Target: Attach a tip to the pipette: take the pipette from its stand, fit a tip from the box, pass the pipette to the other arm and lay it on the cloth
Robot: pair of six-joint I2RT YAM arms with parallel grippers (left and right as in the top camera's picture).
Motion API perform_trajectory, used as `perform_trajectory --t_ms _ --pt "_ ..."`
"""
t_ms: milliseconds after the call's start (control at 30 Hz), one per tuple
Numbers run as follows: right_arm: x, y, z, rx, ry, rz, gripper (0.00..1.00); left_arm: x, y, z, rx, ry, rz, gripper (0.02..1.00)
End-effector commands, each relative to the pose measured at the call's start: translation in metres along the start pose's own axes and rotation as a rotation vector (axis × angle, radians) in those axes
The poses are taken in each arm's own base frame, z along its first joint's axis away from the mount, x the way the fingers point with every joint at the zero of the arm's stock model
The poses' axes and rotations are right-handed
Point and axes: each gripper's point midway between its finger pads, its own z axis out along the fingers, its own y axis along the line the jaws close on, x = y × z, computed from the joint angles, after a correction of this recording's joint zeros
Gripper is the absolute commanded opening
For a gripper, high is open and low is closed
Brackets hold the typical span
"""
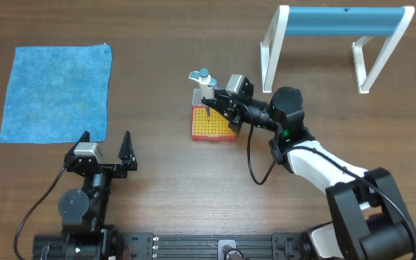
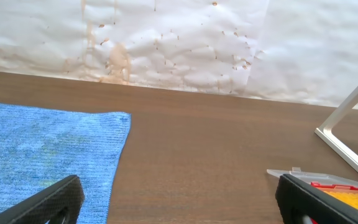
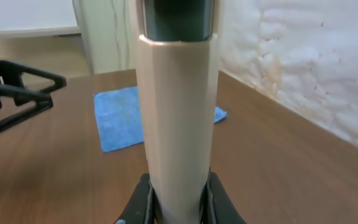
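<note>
Brown wood-grain table (image 1: 165, 180) runs across the top view. A blue cloth (image 1: 56, 92) lies flat at the far left. At the far right is the stand (image 1: 338, 22), a white frame with a blue bar across it. Between them sits the tip box (image 1: 211, 124), a low red-based box whose top is an orange-yellow rack dotted with holes. Whether every hole holds a tip is too small to tell. The right gripper (image 1: 215, 101) reaches in from the right and clamps the pipette (image 1: 205, 83), a pale body with a grey-blue cap. The pipette's thin lower end points down at the far edge of the rack, though whether it touches cannot be told. The left gripper (image 1: 105, 141) is near its base, just in front of the cloth, with its jaws spread wide and nothing between them.

From the left wrist view, the two black fingers (image 2: 48, 202) stand far apart over bare table. The cloth (image 2: 42, 149) lies beyond one of them. The tip box (image 2: 347, 190) shows beside the other as a strip of yellow over red, with a thin pale flap at its edge. A white leg of the stand (image 2: 347, 124) slants behind it, and a stained white wall covering (image 2: 179, 43) backs the table.

From the right wrist view, the pipette (image 3: 176, 112) rises as a cream column with a dark section at its upper end. It is pinched at its base between the right gripper's fingers (image 3: 138, 199) — jaws closed snugly on it. Farther off lie the cloth (image 3: 120, 121) and the black, open left gripper (image 3: 14, 93).
</note>
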Motion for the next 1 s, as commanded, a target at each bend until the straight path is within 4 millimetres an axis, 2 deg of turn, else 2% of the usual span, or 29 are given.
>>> perform_trajectory --t_ms 33,233,367,800,1000 --pt "-0.051 -0.001 0.0 0.0 -0.063 -0.064 0.075 0.001 0.0 0.0 0.0 0.002 -0.005 1.0" --pt "-0.103 -0.006 0.001 -0.001 -0.025 -0.114 0.075 0.001 0.0 0.0 0.0 0.002 -0.005 0.998" --pt "-0.123 -0.007 0.0 -0.005 0.006 -0.117 0.075 0.001 0.0 0.0 0.0 0.002 -0.005 0.998" --pt "-0.126 -0.003 -0.001 -0.02 0.0 -0.12 0.075 0.001 0.0 0.0 0.0 0.002 -0.005 0.998" --pt "-0.126 -0.002 -0.001 -0.02 0.0 -0.068 0.075 0.001 -0.001 0.0 0.007 0.001 -0.005 0.998"
